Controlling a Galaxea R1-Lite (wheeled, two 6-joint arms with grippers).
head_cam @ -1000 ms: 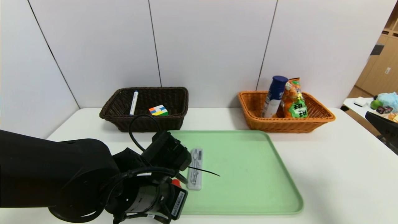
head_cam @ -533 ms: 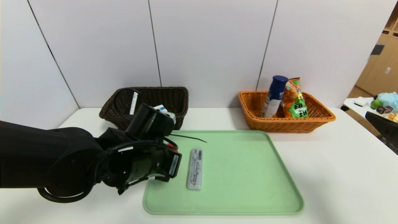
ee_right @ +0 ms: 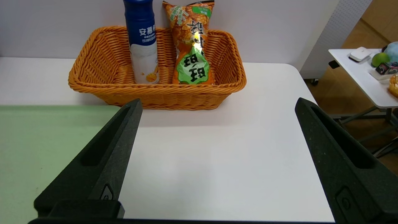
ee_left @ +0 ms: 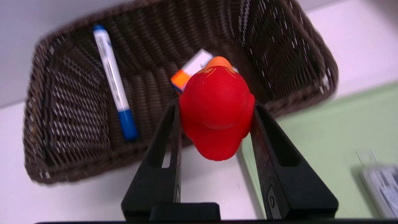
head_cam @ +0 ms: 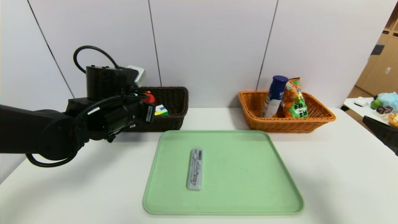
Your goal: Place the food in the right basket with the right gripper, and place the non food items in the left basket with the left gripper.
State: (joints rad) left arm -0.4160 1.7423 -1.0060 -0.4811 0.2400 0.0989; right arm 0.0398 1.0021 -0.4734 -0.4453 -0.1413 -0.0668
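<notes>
Nearest, slim grey case lies on green tray, long axis near-to-far, left of tray centre, so closer to left arm than right. Right end effector parked at right tabletop edge, wide apart & empty. Farther left, left end effector clenched on red duck, raised just near of left basket, prob. over its near rim; basket lies just beyond. Marker & cube already inside. Far right: bottle & snack bag in right basket.

The red duck hides most of the puzzle cube. The grey case is blurry and cut off.
</notes>
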